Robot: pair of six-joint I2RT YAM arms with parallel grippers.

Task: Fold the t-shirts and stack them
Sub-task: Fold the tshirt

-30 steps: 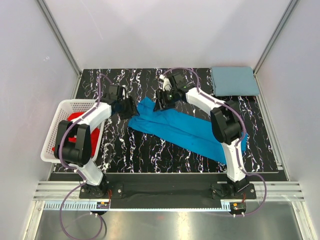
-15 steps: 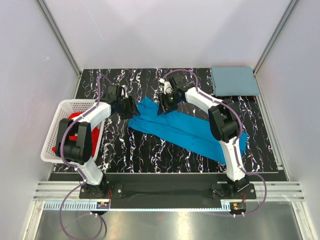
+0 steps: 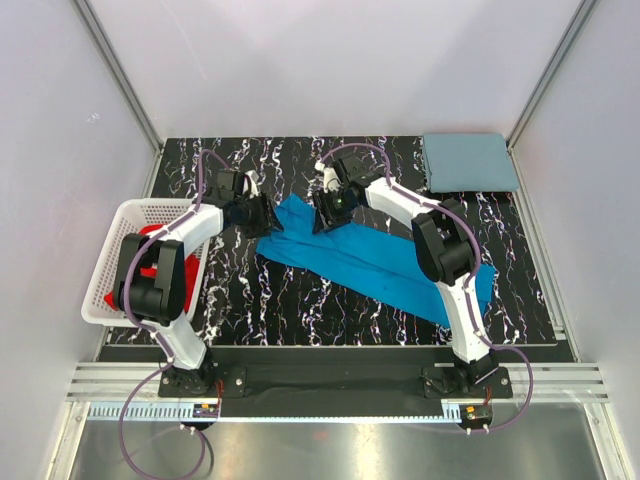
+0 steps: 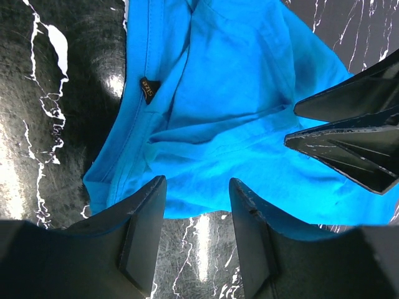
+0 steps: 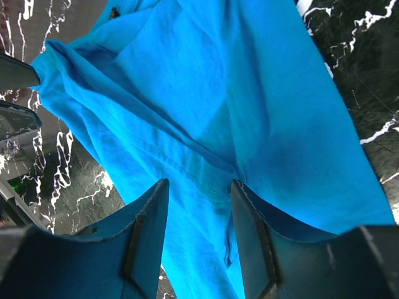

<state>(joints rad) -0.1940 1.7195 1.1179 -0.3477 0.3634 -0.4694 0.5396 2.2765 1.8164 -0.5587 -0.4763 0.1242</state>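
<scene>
A bright blue t-shirt (image 3: pixel 370 255) lies crumpled in a diagonal band across the black marble table. My left gripper (image 3: pixel 265 218) is at its upper left corner. In the left wrist view the shirt (image 4: pixel 237 93) has its hem just at the tips of the left gripper (image 4: pixel 196 190), which is open with bare table in the gap. My right gripper (image 3: pixel 322 215) hovers low over the shirt's upper edge. In the right wrist view it (image 5: pixel 198 193) is open, with the blue cloth (image 5: pixel 218 81) under and between its fingers. A grey-blue t-shirt (image 3: pixel 470 162) lies folded at the back right. Red t-shirts (image 3: pixel 150 237) fill the basket.
A white lattice basket (image 3: pixel 135 207) stands at the table's left edge beside the left arm. The right gripper's fingers (image 4: pixel 349 131) show in the left wrist view, close across the cloth. White walls and metal posts enclose the table on three sides.
The right gripper has dropped slightly toward the shirt's upper edge. Both pairs of jaws have narrowed a little. The shirt has not visibly moved.
</scene>
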